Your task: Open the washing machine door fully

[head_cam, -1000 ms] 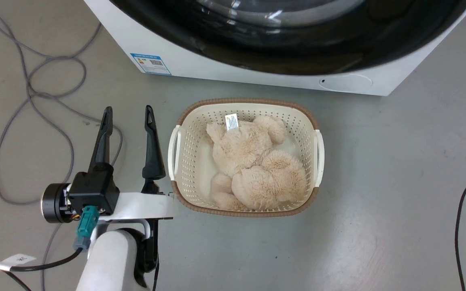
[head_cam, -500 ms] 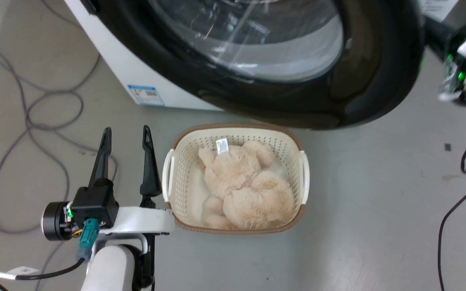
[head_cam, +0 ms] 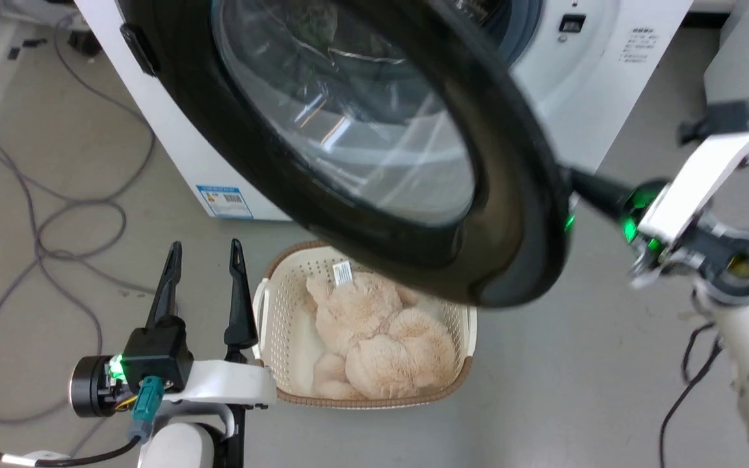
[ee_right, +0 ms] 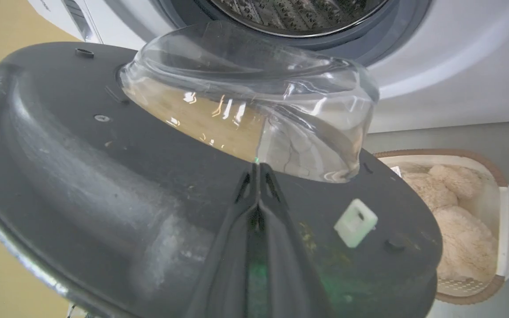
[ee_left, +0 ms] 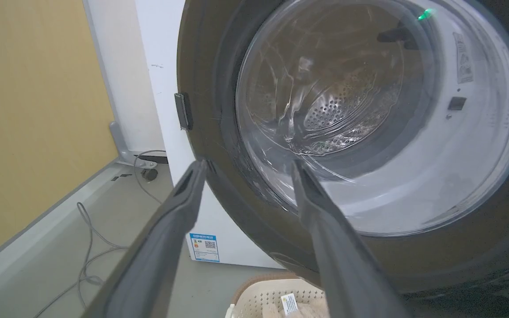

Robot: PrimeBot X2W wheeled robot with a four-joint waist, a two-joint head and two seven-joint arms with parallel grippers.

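Note:
The washing machine door [head_cam: 517, 214], a glossy black disc with a clear glass centre, stands partly open and swung out from the white washing machine [head_cam: 173, 149]. In the right wrist view my right gripper [ee_right: 256, 170] is shut, its tips lying against the door's dark grey inner face [ee_right: 104, 176] just below the bulging glass bowl [ee_right: 245, 101]. In the head view its dark fingers [head_cam: 592, 188] reach behind the door's free edge. My left gripper [head_cam: 205, 250] hangs open at the lower left, holding nothing, and points at the door's outer face [ee_left: 210, 145].
A cream laundry basket [head_cam: 270, 305] holding a beige plush toy [head_cam: 374, 331] sits on the floor under the door. Grey cables [head_cam: 43, 214] loop over the floor at the left. A yellow wall [ee_left: 29, 110] stands left of the machine. The steel drum [ee_right: 298, 11] is exposed.
The head camera has tilted up. The door has swung away from the machine's front, and my right arm has come into view behind its free edge. The left gripper has stayed open and still.

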